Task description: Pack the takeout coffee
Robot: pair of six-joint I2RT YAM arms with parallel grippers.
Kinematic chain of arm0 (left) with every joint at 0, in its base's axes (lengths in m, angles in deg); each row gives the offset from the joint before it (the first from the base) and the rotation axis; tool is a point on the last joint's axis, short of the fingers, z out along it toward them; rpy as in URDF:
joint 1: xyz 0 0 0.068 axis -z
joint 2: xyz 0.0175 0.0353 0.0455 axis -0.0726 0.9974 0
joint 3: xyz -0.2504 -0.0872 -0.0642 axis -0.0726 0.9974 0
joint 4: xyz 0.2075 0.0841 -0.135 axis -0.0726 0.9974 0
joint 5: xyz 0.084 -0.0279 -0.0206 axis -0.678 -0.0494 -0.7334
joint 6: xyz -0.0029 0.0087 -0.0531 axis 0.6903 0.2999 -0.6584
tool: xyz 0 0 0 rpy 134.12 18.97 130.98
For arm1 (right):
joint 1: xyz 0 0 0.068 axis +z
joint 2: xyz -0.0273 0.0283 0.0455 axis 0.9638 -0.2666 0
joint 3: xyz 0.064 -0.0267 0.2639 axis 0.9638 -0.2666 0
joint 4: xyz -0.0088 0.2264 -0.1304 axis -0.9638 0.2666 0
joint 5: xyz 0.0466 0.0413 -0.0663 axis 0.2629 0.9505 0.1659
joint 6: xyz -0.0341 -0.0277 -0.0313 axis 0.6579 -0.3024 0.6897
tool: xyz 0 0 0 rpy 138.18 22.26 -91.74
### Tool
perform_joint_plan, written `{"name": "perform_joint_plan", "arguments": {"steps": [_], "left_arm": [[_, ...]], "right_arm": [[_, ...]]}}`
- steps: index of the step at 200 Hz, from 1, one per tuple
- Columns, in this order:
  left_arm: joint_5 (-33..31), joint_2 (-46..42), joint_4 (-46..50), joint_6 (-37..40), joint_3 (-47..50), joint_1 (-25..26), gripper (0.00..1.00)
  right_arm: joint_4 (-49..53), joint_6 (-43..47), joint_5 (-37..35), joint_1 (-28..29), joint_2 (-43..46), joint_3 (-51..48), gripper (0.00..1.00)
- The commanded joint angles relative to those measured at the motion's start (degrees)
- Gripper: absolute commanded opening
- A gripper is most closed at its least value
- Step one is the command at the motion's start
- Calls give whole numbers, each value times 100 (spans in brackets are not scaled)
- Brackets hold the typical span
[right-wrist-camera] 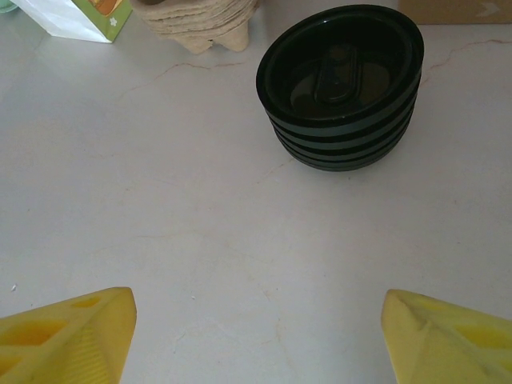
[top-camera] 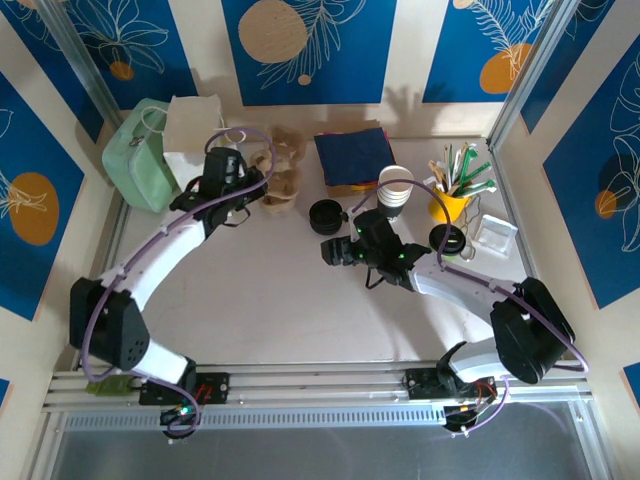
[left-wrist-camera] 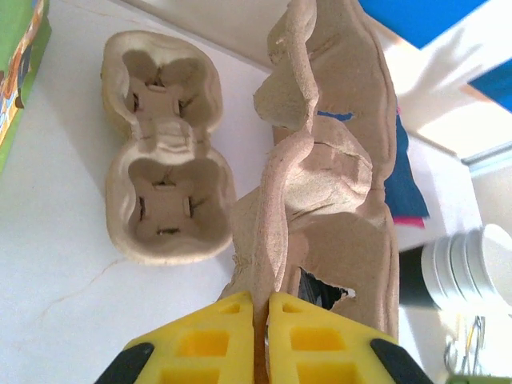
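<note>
The pale table [top-camera: 260, 300] bears a lid stack [top-camera: 325, 213], pulp carrier [left-wrist-camera: 164, 148], stacked cups [top-camera: 395, 190] and lidded cup [top-camera: 447, 240].

Blue leaf-print wall panels [top-camera: 350, 50] round pale table [top-camera: 270, 310].

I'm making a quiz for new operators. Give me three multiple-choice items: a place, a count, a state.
1. Where is the stack of black lids relative to the right end effector?
A. ahead of it on the table
B. gripped in it
C. on the floor
2. How many cup wells has the pulp carrier lying flat?
A. one
B. two
C. six
3. What is the left end effector doing?
A. hanging open
B. shut on the other pulp carrier
C. shut on a lid
Answers: 1 A, the lids stand beyond its open jaws; 2 B, two wells show side by side; 3 B, its jaws pinch that carrier's edge.
</note>
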Motion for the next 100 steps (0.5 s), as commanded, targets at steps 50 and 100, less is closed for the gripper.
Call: {"name": "perform_joint_plan", "arguments": {"steps": [50,100], "left_arm": [[938,-1409,1601,1209,619,-51,10],[1600,-2015,1702,1603,1239,-54,11]], "right_arm": [[1548,735,412,-5,743,879,80],[3337,829,140,470,468,2503,80]]}}
